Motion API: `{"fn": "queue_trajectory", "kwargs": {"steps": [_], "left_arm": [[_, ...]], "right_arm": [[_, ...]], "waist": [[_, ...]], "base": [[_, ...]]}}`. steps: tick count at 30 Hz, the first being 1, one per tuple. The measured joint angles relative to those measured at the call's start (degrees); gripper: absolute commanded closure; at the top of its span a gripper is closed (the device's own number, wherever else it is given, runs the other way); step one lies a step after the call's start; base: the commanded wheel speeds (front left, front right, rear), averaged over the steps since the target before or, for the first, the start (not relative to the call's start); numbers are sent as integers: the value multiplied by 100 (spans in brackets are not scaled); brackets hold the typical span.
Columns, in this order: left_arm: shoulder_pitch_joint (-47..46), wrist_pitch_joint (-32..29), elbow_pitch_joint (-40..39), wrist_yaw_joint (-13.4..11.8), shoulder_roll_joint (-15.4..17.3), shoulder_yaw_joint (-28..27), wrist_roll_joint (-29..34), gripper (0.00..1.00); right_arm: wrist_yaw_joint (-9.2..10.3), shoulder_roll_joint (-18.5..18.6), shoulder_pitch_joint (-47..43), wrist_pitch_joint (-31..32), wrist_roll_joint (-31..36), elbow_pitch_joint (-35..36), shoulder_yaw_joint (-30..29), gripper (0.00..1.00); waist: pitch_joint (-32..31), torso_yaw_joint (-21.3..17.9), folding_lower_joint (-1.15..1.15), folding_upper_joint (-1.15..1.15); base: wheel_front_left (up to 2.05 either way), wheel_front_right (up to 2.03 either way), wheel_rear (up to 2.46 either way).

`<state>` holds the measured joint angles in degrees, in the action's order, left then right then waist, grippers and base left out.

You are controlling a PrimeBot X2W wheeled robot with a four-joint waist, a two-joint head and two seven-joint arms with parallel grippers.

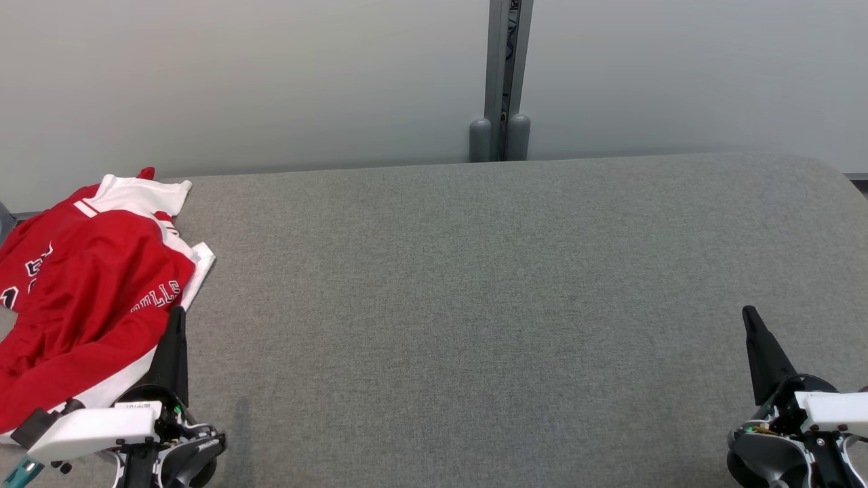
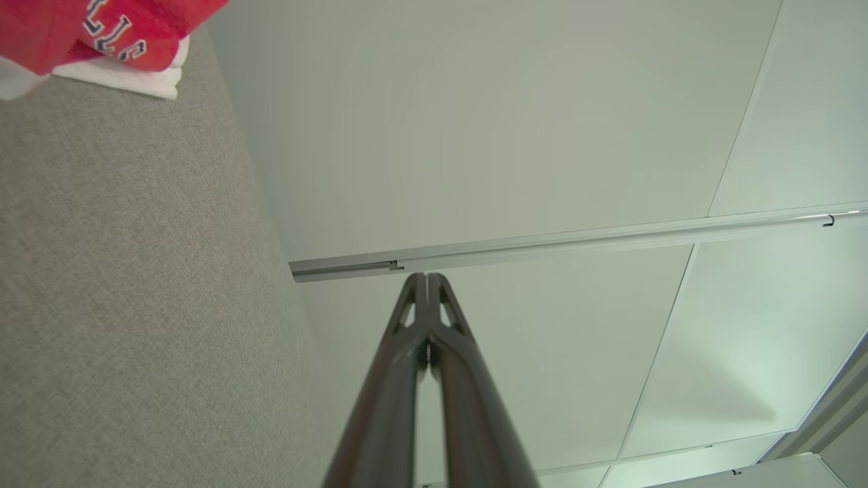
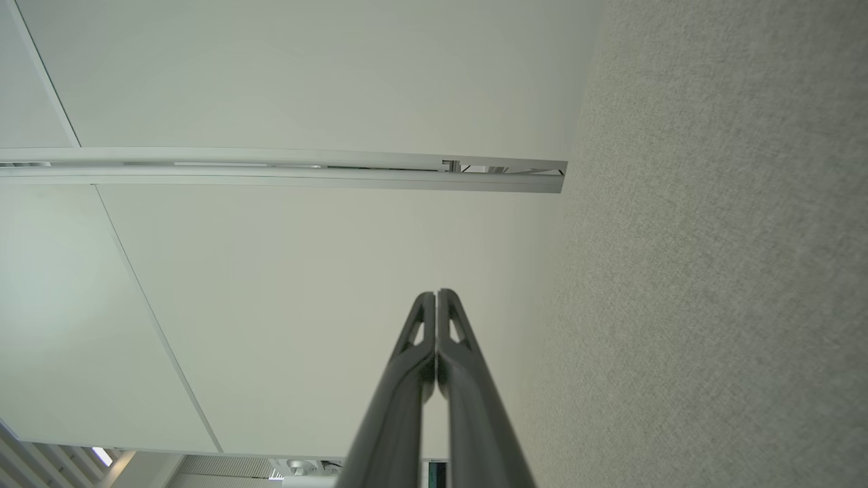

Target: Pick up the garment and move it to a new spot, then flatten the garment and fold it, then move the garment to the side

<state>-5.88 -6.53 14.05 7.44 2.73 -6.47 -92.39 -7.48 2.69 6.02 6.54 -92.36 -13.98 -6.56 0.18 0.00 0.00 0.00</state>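
The garment [image 1: 88, 291], a crumpled red-and-white jersey, lies at frame left on the grey surface [image 1: 475, 305]; judged light, limp, slippery. Both the left gripper [image 1: 178, 315] and right gripper [image 1: 748, 315] are closed, empty. Recommend pinching the white hem edge [image 1: 201, 261].

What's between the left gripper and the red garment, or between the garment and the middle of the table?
Nothing visible. The left gripper, fingers shut, sits just beside the garment, and only bare grey tabletop lies from there toward the middle.
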Motion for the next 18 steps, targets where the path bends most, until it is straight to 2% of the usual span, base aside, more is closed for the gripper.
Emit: {"fn": "queue_trajectory", "kwargs": {"steps": [18], "left_arm": [[0, 0, 0, 0, 0, 0, 0, 100]], "right_arm": [[0, 0, 1, 0, 0, 0, -1, 100]], "waist": [[0, 0, 0, 0]], "base": [[0, 0, 0]]}}
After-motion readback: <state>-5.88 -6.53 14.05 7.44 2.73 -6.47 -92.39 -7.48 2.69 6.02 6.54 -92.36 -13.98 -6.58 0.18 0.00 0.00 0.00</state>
